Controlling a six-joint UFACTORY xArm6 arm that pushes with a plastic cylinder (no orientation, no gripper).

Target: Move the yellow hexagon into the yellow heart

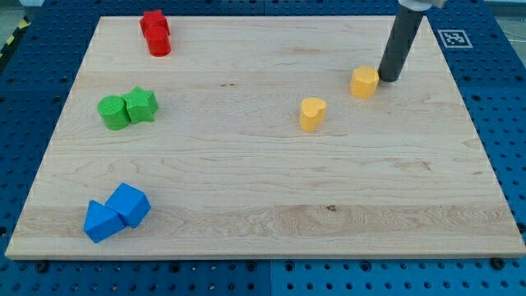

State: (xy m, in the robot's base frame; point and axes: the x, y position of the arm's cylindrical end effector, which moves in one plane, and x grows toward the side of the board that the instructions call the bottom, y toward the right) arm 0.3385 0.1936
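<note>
Where the wooden surface [263, 189] meets the view's left edge, two blue blocks [117, 211] sit near the bottom corner, touching each other; their shapes are blocky but I cannot name them more exactly. Above them, about halfway up the left side, two green blocks [127, 108] press together, one rounded and one with a jagged, star-like outline. Further up, near the view's top, two red blocks [155, 33] are stacked close, one behind the other, shapes hard to tell.

Moving right past a wide stretch of bare wood, the yellow heart [311, 113] stands alone just right of centre. Up and to its right, near but clearly apart from it, lies the yellow hexagon [365, 82].

Just beside the hexagon's right edge comes my tip [386, 79], low on the wood and seemingly touching or almost touching that block. The dark rod rises from it nearly upright, leaning slightly toward the view's right as it climbs, and leaves the frame at the top edge. So the rod stands on the hexagon's far side from the heart, with hexagon between tip and heart. No claw shows here; the arm ends only in this rod.
</note>
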